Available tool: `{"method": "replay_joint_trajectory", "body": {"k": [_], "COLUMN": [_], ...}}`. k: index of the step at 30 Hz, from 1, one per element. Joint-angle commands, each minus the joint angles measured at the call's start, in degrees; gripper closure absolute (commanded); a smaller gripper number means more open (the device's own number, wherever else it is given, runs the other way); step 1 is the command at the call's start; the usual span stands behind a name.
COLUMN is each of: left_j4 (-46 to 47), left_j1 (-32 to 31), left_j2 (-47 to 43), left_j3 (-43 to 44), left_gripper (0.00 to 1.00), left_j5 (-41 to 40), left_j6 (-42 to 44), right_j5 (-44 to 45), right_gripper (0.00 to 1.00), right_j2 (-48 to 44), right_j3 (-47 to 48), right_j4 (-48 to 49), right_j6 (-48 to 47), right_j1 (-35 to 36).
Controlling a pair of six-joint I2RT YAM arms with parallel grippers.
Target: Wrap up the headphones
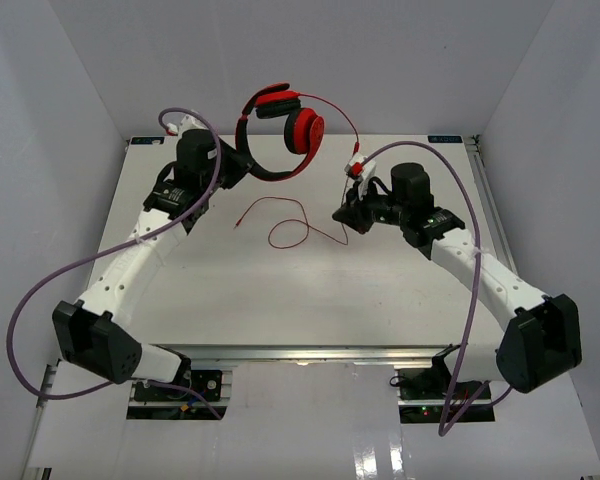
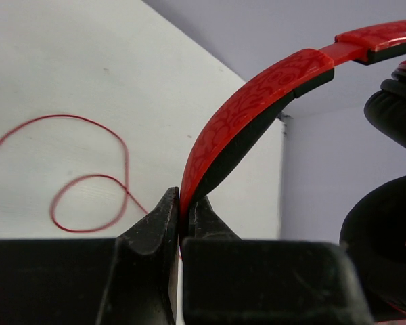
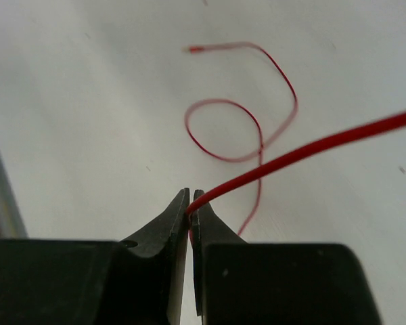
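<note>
Red cable [image 3: 311, 150] sits pinched in my right claw [image 3: 190, 202]; my left claw [image 2: 181, 206] clamps the headphones [image 1: 276, 104] by the headband [image 2: 243, 115], lifted over the far edge of the table [image 1: 280, 300]. I should circle the ear cups [image 1: 305, 131], cable lightly taut, without yanking.

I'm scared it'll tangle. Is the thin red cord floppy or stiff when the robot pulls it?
Probably floppy: the cable lies in loose curls. Likely light, since the right gripper holds it by a fingertip pinch. The loop might tighten into a knot.
</note>
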Motion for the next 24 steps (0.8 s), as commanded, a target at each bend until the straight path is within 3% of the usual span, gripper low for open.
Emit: {"method": "replay_joint_trajectory", "body": {"k": [1,6,11,15,18,24], "left_j4": [1.31,-1.17,-0.39,2.18,2.66,4.27], "left_j1": [0.75,0.82,0.73,0.41,-0.08,-4.48], "left_j2": [2.96,6.89,6.11,3.91,3.54,4.12], "left_j3": [4.78,6.89,1.78,-3.58,-5.35,-6.35], "left_gripper": [1.00,1.00,1.00,1.00,1.00,1.00], "left_j5": [-8.10,-9.67,-5.11,2.44,10.74,19.48], "left_j6": [6.81,16.98,28.08,36.84,41.52,48.59], "right_j5": [18.45,32.97,46.29,45.22,39.71,25.87], "right_gripper": [0.92,0.92,0.92,0.92,0.92,0.92], "right_j2": [-5.46,-8.89,-15.08,-15.89,-13.39,-9.19], "right_j3": [2.63,5.75,6.07,13.04,18.89,27.71], "right_j4": [-22.10,-30.67,-23.79,-17.18,-15.90,-17.41], "right_j6": [-20.87,-32.71,-44.67,-48.81,-49.66,-48.24], "right_j1": [0.18,1.33,1.61,1.52,1.61,3.00]}}
